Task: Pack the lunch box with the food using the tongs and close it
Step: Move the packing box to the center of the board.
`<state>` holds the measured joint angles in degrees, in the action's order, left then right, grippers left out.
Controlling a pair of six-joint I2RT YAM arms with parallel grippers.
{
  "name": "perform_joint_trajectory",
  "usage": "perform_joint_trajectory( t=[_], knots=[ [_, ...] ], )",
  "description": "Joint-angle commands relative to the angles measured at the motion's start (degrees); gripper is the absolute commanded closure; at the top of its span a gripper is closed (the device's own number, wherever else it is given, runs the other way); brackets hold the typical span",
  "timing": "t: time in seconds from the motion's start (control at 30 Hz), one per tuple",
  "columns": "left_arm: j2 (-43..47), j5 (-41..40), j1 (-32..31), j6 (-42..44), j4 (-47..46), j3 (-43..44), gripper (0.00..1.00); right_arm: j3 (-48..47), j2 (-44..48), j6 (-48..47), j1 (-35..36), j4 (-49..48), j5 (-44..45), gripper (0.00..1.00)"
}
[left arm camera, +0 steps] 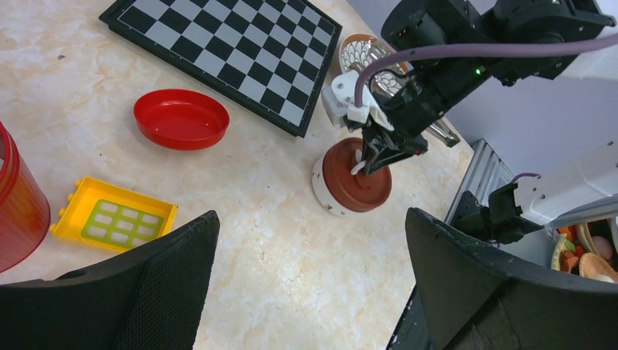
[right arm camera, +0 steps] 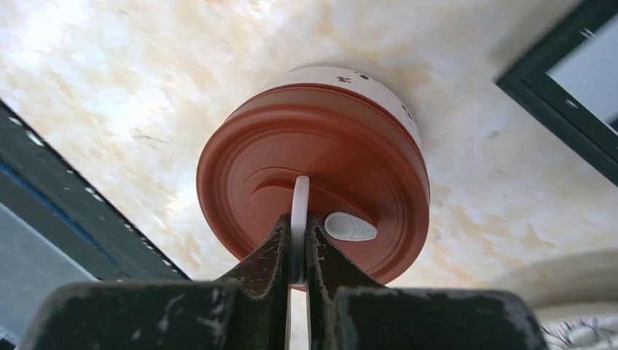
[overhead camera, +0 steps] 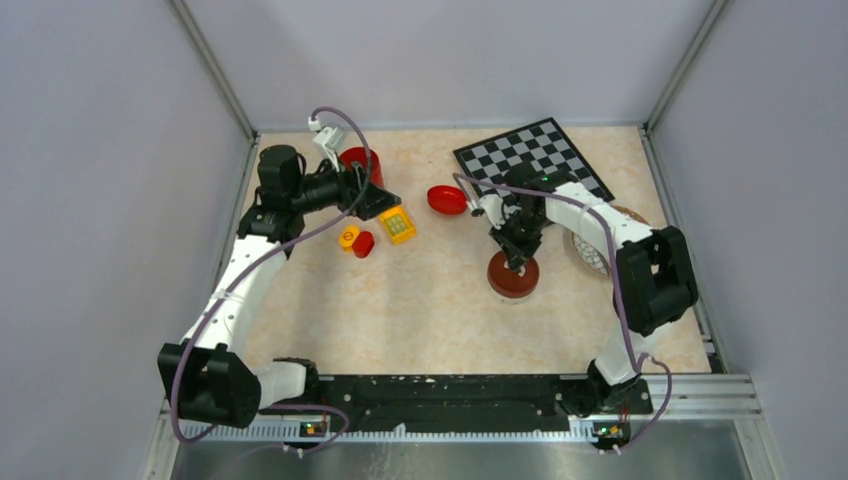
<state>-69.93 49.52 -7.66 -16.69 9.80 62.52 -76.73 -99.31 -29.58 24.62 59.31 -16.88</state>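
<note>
Right of centre on tabletop (overhead camera: 420, 310), right gripper (right arm camera: 297, 244) jaws pinch white handle (right arm camera: 299, 211) of round brown-lidded lunch box (overhead camera: 513, 277); left gripper (left arm camera: 310, 284) jaws wide, holding nothing.

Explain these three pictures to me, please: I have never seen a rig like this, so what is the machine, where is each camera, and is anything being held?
These are two robot arms bolted at the table's near edge. One picture looks down from above; the other two come from cameras on each wrist. The right gripper has its jaws shut on the thin white handle standing up from the reddish-brown lid of the round lunch box. The left gripper is open and holds nothing. On the table lie a chessboard, a shallow red bowl, a yellow toy block, a red cup and a patterned plate partly hidden by the right arm.
</note>
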Motion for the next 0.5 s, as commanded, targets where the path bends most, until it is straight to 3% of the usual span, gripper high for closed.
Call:
perform_joint_trajectory(
  t=[0.0,0.2,0.47],
  knots=[
    [0.0,1.44,0.75,-1.15,-3.34,0.32,0.01,3.86,-1.24,6.67,6.04,-4.89,-6.79,1.0],
    [0.66,1.16,1.46,-0.64,-2.71,0.15,0.01,3.9,-0.98,8.84,7.72,-5.71,-8.45,0.98],
    [0.29,2.13,1.51,-1.53,-4.15,-0.45,0.01,0.32,4.02,9.45,7.72,-2.95,-11.09,0.62]
  ],
)
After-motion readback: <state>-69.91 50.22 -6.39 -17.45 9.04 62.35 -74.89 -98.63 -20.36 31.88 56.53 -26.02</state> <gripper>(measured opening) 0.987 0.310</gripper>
